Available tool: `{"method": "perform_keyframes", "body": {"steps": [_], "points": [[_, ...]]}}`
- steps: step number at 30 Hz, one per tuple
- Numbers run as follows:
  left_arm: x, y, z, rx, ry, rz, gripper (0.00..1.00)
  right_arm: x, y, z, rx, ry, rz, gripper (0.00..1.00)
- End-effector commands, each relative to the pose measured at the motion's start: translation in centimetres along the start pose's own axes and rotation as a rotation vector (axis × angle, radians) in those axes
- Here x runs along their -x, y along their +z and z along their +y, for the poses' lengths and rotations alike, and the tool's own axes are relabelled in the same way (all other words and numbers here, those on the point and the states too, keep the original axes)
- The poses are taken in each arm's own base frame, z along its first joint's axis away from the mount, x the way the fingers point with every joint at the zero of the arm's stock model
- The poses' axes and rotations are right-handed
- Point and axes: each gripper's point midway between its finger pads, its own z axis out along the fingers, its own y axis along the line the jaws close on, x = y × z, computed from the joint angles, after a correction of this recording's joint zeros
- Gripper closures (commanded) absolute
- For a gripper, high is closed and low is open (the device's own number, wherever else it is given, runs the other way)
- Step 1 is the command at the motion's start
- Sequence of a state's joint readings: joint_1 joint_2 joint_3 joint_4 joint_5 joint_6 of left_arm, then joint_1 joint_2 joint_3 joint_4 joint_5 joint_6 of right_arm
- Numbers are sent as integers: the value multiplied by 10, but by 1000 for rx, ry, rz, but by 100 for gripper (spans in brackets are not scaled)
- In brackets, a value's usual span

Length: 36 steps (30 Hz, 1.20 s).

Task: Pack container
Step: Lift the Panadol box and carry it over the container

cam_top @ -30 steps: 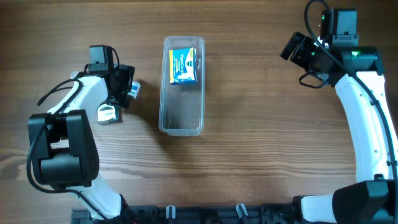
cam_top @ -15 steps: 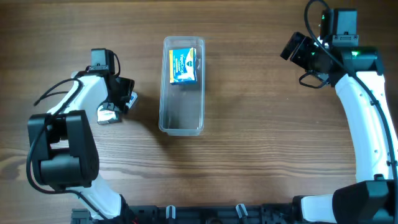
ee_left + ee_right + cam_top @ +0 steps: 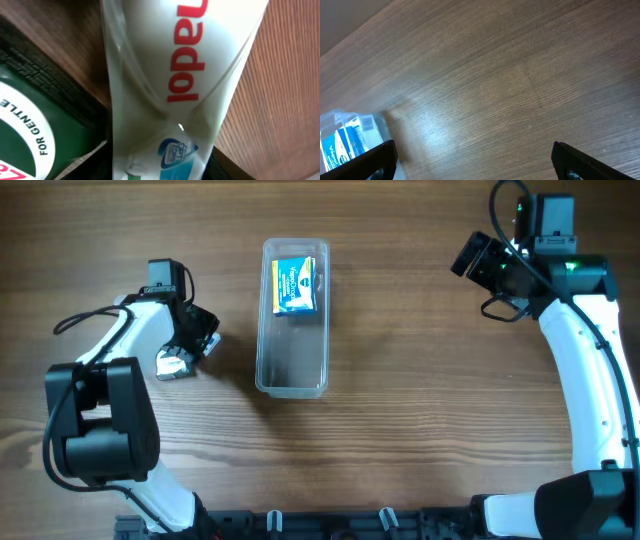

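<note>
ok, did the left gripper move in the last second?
Yes, slightly. In the overhead view, the left gripper has slid down-frame, toward the arm bases, judged against the container, which stayed put.

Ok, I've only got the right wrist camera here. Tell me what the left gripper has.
Observer: A white pack with red lettering fills the left wrist view, close against the left gripper; I can't tell if it's clamped.
Operator: Give me the container's load.
Observer: Overhead, the container holds one blue-and-yellow box at its far end; the rest is bare.
Operator: Now anything loose outside it.
Observer: A small silvery item lies beside the left gripper.
</note>
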State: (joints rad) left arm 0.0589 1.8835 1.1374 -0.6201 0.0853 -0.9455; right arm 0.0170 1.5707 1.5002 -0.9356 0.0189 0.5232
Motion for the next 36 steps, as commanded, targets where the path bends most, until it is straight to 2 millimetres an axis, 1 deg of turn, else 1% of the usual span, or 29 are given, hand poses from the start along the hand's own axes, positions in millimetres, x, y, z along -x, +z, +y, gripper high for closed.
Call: {"method": "perform_keyframes", "body": {"steps": [1,3,4,6,8,10,12,13,15,17,19,20,23,25,27,29,31,34,36], "points": [[-12,-3,-15,-30,177,37,52,-3,4,1,6,-1,17,0],[-15,-18,-30,-52,268,21,53,-3,4,1,6,0,17,0],[-16,-29,-39,-66,318,11,53,-3,4,1,6,-1,17,0],[-19,-45,-50,-82,374,-3,53,-3,4,1,6,-1,17,0],[-24,-66,-61,-106,437,-22,53,-3,4,1,6,-1,17,0],[-30,-91,-73,-141,484,-49,53,-3,4,1,6,0,17,0],[-36,-114,-81,-181,532,-79,50,-3,4,1,6,-1,17,0],[-42,-130,-85,-212,568,-100,49,-3,4,1,6,-1,17,0],[-54,-151,-86,-247,600,-117,49,-3,4,1,6,0,17,0],[-68,-165,-87,-275,653,-119,49,-3,4,1,6,0,17,0],[-88,-179,-87,-296,718,-116,49,-3,4,1,6,-1,17,0],[-105,-184,-87,-306,783,-109,48,-3,4,1,6,-1,17,0],[-147,-186,-86,-306,899,-63,46,-3,4,1,6,0,17,0],[-171,-182,-86,-307,958,-34,45,-3,4,1,6,-1,17,0],[-191,-176,-87,-288,1009,-23,44,-3,4,1,6,-1,17,0],[-200,-165,-85,-234,998,-46,44,-3,4,1,6,0,17,0],[-206,-156,-85,-211,987,-34,46,-3,4,1,6,-1,17,0],[-209,-139,-82,-168,971,-2,46,-3,4,1,6,0,17,0],[-209,-133,-81,-150,972,5,46,-3,4,1,6,0,17,0]]}}
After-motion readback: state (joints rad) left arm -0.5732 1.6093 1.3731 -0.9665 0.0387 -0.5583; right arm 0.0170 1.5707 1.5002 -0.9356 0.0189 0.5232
